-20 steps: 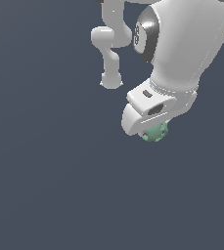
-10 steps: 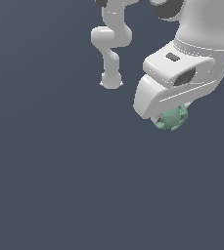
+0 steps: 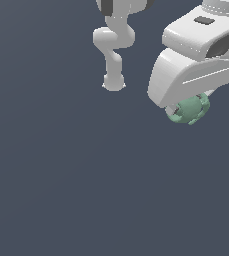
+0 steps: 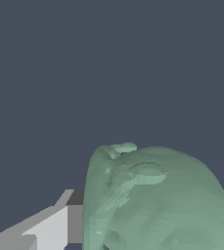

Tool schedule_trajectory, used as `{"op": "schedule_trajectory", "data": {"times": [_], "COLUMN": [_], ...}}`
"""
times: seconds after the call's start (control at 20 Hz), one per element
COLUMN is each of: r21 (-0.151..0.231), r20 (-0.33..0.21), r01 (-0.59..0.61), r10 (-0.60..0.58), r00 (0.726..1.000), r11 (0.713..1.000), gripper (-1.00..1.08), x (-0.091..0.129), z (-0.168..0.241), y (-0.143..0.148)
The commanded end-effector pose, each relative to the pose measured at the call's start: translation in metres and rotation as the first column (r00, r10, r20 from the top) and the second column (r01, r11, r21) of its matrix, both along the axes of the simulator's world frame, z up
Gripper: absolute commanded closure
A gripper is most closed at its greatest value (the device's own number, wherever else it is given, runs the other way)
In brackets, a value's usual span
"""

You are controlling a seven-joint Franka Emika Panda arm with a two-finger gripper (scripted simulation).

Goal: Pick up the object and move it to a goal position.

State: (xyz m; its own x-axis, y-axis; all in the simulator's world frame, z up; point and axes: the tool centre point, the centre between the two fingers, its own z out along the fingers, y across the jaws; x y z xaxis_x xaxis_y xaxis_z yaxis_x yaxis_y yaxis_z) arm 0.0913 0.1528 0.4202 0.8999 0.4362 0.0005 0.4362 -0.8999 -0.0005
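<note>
The pale green object (image 3: 188,109) sits clamped in the closed end effector (image 3: 185,111), raised clear of the desk (image 3: 61,190) at the exterior view's upper right, so the carry seems underway and next needs steady transport to the goal.

The object (image 3: 188,109) is showing a pale mint green, mottled with lighter and darker green facets across its lumpy surface (image 4: 157,200). The gripper (image 3: 183,107) is showing plain white on its housing, shading to light grey on the underside, with 2 dark grey recessed patches on top. The arm (image 3: 113,45) is showing white with black joint sections. The background is showing a uniform dark slate blue-grey.
</note>
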Motion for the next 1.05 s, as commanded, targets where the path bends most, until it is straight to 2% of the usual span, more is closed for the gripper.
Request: {"op": "schedule_trajectory", "data": {"times": [0.0,1.0], "r21": [0.000,-0.001], "r20": [0.000,0.000], "r01": [0.000,0.000], "r10": [0.000,0.000], "r00": [1.000,1.000], "r11": [1.000,1.000], "gripper": [1.08,1.08], "x": [0.001,0.005], "z": [0.008,0.025], "y": [0.002,0.007]}}
